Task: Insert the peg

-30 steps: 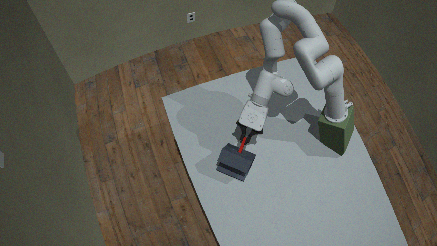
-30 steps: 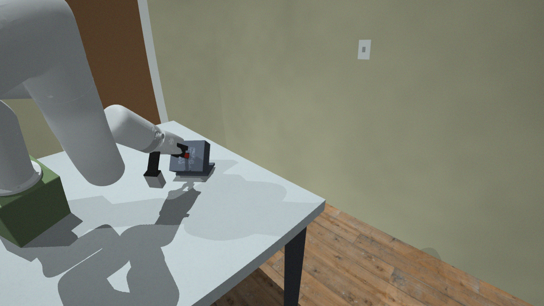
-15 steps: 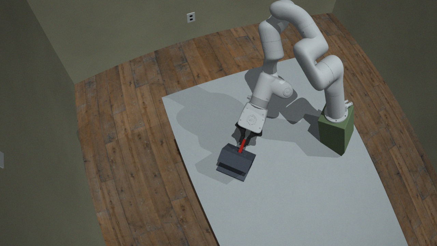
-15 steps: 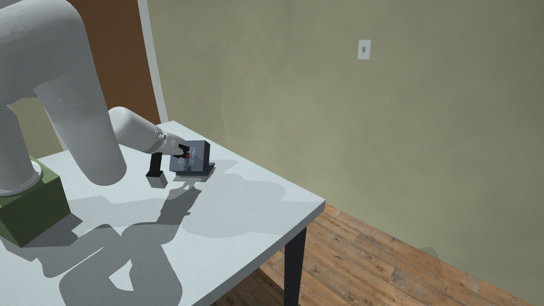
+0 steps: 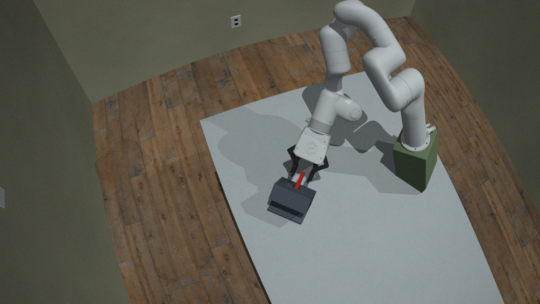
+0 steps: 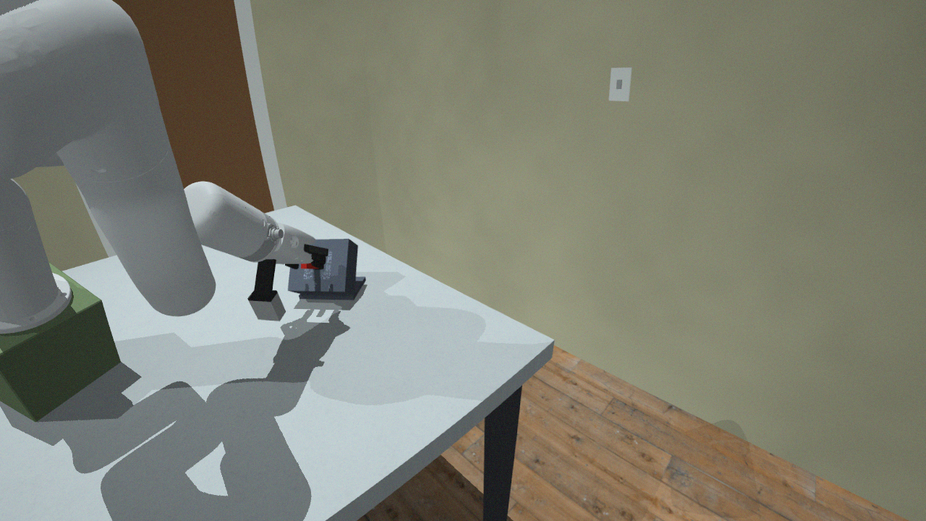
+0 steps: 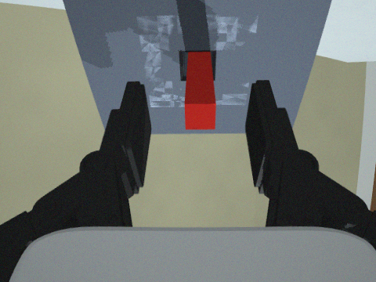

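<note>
Red peg (image 7: 200, 90) sits partway in the square hole (image 7: 183, 65) of the grey sloped panel (image 7: 131, 21); its far end is inside the hole, its near end sticks out toward the wrist camera. Panel block (image 5: 291, 196) stands on the table (image 5: 377, 234), near the edge facing the wood floor (image 5: 151, 151).

Gripper (image 7: 200, 131): fingers spread, holding nothing. Left-of-frame finger (image 7: 135, 121) and right-of-frame finger (image 7: 263, 121) stand on either side of the peg with a plain gap between each pad and the peg. Peg lies midway between them, not touching either. Fingertips are close to the panel face; contact with it cannot be told.

Top view: peg (image 5: 299, 180) shows as a short red bar between the two dark fingers, running from the gripper (image 5: 301, 178) into the block's upper face. Arm base sits on a green pedestal (image 5: 409, 172), well apart from the block.
</note>
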Tool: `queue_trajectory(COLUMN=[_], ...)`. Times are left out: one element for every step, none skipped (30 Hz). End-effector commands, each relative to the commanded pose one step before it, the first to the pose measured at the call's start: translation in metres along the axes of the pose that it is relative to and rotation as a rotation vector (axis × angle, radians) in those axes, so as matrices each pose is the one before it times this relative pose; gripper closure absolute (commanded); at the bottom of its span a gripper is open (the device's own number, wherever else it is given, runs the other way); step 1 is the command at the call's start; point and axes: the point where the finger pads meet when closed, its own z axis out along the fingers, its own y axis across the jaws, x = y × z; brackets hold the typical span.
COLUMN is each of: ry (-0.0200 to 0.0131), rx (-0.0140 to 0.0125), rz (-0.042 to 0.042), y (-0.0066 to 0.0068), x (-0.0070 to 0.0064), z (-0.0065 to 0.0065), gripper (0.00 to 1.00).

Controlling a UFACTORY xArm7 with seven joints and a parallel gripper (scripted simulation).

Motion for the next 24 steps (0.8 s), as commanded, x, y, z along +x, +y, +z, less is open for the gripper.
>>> queue_trajectory(ry=[-0.0011, 0.0, 0.0, 0.0, 0.0, 0.0, 0.0, -0.00035, 0.0, 0.0, -0.0007, -0.00102, -0.00131, -0.00155, -0.00166, -0.00159, -0.00147, -0.00134, -0.0012, -0.00105, -0.0009, -0.00075, -0.00058, -0.00042], rx=[0.00026, 0.0, 0.0, 0.0, 0.0, 0.0, 0.0, 0.00038, 0.0, 0.0, 0.00075, 0.00109, 0.00139, 0.00163, 0.00172, 0.00163, 0.00149, 0.00133, 0.00118, 0.00102, 0.00085, 0.00068, 0.00051, 0.00034], rz=[-0.00166, 0.0, 0.0, 0.0, 0.0, 0.0, 0.0, -0.00006, 0.0, 0.0, -0.00012, -0.00019, -0.00025, -0.00031, -0.00035, -0.00035, -0.00035, -0.00034, -0.00032, -0.0003, -0.00028, -0.00026, -0.00023, -0.00019], y=[-0.00008, 0.0, 0.0, 0.0, 0.0, 0.0, 0.0, -0.0002, 0.0, 0.0, -0.00039, -0.00057, -0.00073, -0.00087, -0.00092, -0.00088, -0.0008, -0.00073, -0.00065, -0.00056, -0.00048, -0.00039, -0.00031, -0.00022], x=[-0.00081, 0.0, 0.0, 0.0, 0.0, 0.0, 0.0, -0.00008, 0.0, 0.0, -0.00016, -0.00023, -0.0003, -0.00036, -0.00039, -0.00038, -0.00035, -0.00033, -0.0003, -0.00027, -0.00024, -0.00021, -0.00017, -0.00014], z=[-0.00006, 0.0, 0.0, 0.0, 0.0, 0.0, 0.0, -0.00053, 0.0, 0.0, -0.00107, -0.0016, -0.00214, -0.00267, -0.00305, -0.00318, -0.00321, -0.00323, -0.00325, -0.00327, -0.00328, -0.0033, -0.00331, -0.00332], gripper=[0.32, 0.24, 0.17, 0.09, 0.02, 0.0, 0.0, 0.0, 0.0, 0.0, 0.0, 0.0, 0.0, 0.0, 0.0, 0.0, 0.0, 0.0, 0.0, 0.0, 0.0, 0.0, 0.0, 0.0])
